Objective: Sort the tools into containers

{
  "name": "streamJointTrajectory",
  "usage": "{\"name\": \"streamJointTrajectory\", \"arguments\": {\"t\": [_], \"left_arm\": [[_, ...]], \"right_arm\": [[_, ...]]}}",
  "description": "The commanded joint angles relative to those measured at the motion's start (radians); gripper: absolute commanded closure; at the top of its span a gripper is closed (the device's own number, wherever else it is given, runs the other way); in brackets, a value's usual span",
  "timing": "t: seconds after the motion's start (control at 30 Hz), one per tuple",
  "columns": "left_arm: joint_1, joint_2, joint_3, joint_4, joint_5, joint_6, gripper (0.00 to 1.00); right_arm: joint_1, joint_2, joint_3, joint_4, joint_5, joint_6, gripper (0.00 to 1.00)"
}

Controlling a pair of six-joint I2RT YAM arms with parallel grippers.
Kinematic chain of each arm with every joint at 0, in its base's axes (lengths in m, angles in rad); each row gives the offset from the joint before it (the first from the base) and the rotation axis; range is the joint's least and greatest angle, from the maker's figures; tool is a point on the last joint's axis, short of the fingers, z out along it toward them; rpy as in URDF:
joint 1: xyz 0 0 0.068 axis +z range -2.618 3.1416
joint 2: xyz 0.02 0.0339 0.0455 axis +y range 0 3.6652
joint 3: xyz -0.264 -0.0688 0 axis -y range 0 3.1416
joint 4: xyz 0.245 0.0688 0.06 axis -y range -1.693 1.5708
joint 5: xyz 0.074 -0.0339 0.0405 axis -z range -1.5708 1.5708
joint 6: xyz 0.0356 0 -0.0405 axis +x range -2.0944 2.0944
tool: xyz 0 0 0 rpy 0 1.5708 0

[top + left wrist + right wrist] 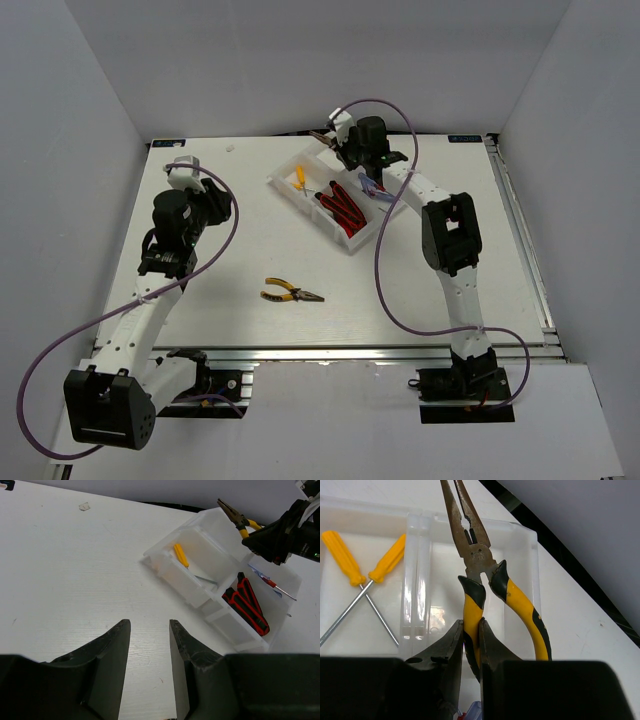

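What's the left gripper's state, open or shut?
Open. In the left wrist view the left gripper has its fingers standing apart, the table showing between them, nothing held.

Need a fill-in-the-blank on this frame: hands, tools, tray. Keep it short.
1. The right hand holds the pliers by one ___.
2. The left hand is ___ and holds nothing.
3. The other pliers lie on the ___, outside the tray.
4. The utility knives in the tray are black and ___.
Missing words: handle; open; table; red.
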Motion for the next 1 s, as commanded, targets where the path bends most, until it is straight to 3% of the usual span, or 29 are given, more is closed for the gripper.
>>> {"name": "streamJointTrajectory", "arguments": {"t": [0.0,0.03,0.07,0.27,0.47,0.53,0.6,0.63,0.67,0.7,0.77,0.87,0.9,0.97], "left_arm": [[0.005,-0.006,0.000,0.014,0.026,0.003,0.52],[0.005,-0.004,0.000,0.014,0.029,0.003,0.52],[0.005,-0.004,-0.001,0.014,0.032,0.002,0.52],[0.005,-0.006,-0.001,0.016,0.041,0.000,0.52],[0.005,0.004,-0.003,0.022,0.078,0.000,0.52],[0.005,0.026,0.003,0.043,0.112,0.000,0.52],[0.005,0.048,0.005,0.056,0.207,0.005,0.60],[0.005,0.060,0.009,0.060,0.241,0.003,0.69],[0.002,0.092,0.014,0.063,0.267,-0.007,0.80],[0.003,0.111,0.020,0.060,0.306,-0.017,0.98],[-0.006,0.166,0.046,0.028,0.324,-0.036,1.00],[-0.048,0.203,0.066,-0.021,0.330,-0.029,1.00],[-0.067,0.220,0.072,-0.036,0.310,-0.021,1.00],[-0.122,0.229,0.078,-0.073,0.261,-0.036,0.90]], "right_arm": [[-0.001,-0.009,0.051,0.106,0.019,0.005,0.93],[0.000,-0.010,0.049,0.102,0.016,0.007,0.90],[-0.001,-0.010,0.046,0.099,0.015,0.008,0.80],[-0.001,-0.035,0.020,0.076,-0.007,0.016,0.56],[-0.001,-0.118,-0.020,0.044,-0.050,0.039,0.50],[-0.001,-0.161,-0.046,0.014,-0.126,0.042,0.43],[-0.004,-0.233,-0.053,-0.123,-0.305,-0.002,0.34],[-0.009,-0.259,-0.085,-0.162,-0.383,-0.016,0.16],[-0.011,-0.326,-0.118,-0.214,-0.551,-0.029,0.11],[-0.012,-0.366,-0.163,-0.223,-0.633,-0.041,0.11],[-0.008,-0.496,-0.350,-0.219,-0.817,-0.070,0.11],[-0.001,-0.691,-0.621,-0.141,-0.954,-0.121,0.11],[0.002,-0.740,-0.680,-0.113,-0.956,-0.141,0.11],[0.011,-0.878,-0.775,-0.098,-0.949,-0.142,0.11]]}}
